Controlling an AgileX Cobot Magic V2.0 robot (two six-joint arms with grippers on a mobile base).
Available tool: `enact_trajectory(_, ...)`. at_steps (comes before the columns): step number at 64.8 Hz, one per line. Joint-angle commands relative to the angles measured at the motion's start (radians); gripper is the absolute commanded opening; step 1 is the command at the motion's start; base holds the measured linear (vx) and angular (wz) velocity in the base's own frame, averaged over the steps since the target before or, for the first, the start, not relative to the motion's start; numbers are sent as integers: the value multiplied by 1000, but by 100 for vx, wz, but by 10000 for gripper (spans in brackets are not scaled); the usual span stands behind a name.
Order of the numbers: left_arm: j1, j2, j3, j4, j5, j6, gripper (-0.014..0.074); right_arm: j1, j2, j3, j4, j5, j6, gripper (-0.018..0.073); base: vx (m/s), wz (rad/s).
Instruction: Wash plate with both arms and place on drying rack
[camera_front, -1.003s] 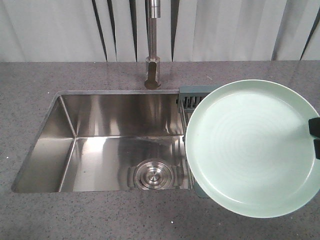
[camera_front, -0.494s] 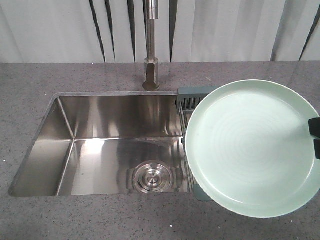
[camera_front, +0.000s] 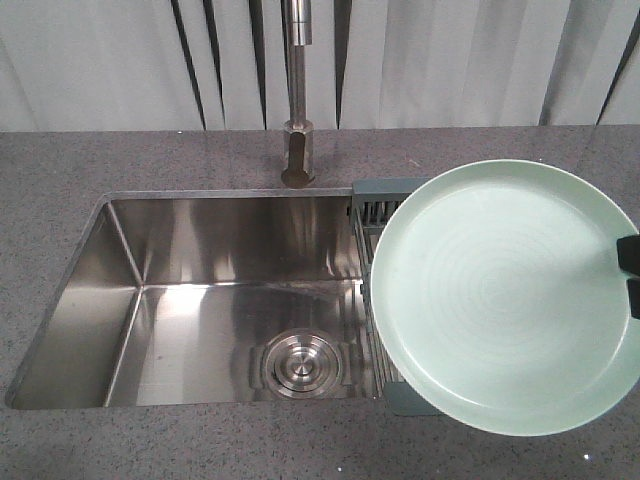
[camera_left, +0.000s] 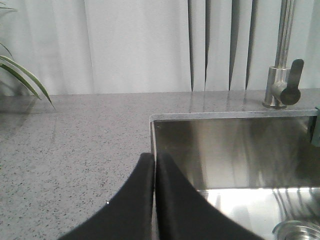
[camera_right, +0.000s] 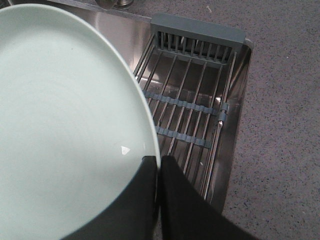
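We hold the mint-green plate by its rim in our right gripper, jaws pinched on it, over the drying rack at the steel sink's right end. Our left gripper hangs near the sink's left rim, fingers pressed together, empty.

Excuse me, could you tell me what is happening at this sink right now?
The right pincer grips the pale green plate by its rim, holding it over the drying rack at the right end of the sink. The left pincer is shut and empty, near the left edge of the sink. The plate does not appear to rest on the rack yet.
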Motion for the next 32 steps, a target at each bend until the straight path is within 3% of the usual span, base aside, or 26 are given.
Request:
enact_trajectory(1, -7, -15, 22, -8, -68, -3, -6, -5, -6, -28, 12, -65, 0, -6, 4, -2)
enact_trajectory(32, -7, -15, 22, -8, -68, -3, -6, -5, -6, -28, 12, -65, 0, -6, 5, 0)
